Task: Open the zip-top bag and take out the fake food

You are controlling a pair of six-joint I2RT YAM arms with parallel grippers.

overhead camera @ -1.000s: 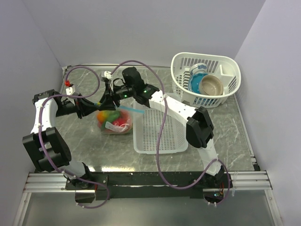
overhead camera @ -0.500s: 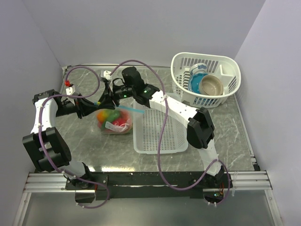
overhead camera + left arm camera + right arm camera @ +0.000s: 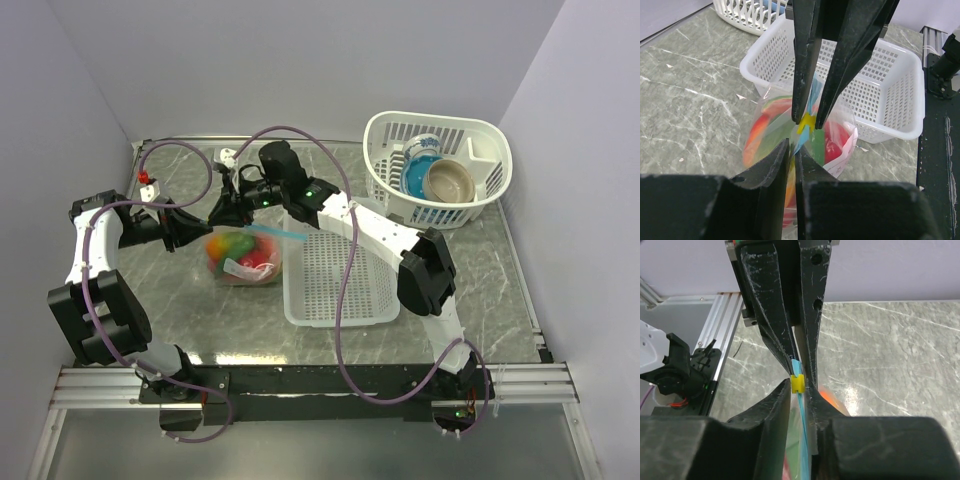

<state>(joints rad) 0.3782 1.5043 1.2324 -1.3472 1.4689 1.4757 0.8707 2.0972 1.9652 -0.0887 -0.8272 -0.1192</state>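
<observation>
Pincers met at the top of the bag (image 3: pixel 246 262), which sat on the counter (image 3: pixel 190 305) just beside the flat white basket (image 3: pixel 342 318), on that basket's left. Your left pincer (image 3: pixel 792 147) was narrowed almost to nothing, its fingers pinching the bag's top edge at the teal zip strip (image 3: pixel 801 440). Your right pincer (image 3: pixel 808 121) pointed in from the opposite side and was clamped narrowly on the yellow slider (image 3: pixel 797 383), which sat between its fingertips on that strip. The two sets of fingertips stood just beside each other, with the slider right past your left pincer's tips. You could see the fake food (image 3: pixel 832 142) inside the bag, with red, orange, yellow and green pieces showing through the clear plastic. You could not tell from either wrist view whether the zip was parted under the fingers. At the far right corner, well apart from the bag, the round white basket (image 3: pixel 440 117) held a blue bowl (image 3: pixel 418 178) and a tan bowl (image 3: pixel 451 181).
</observation>
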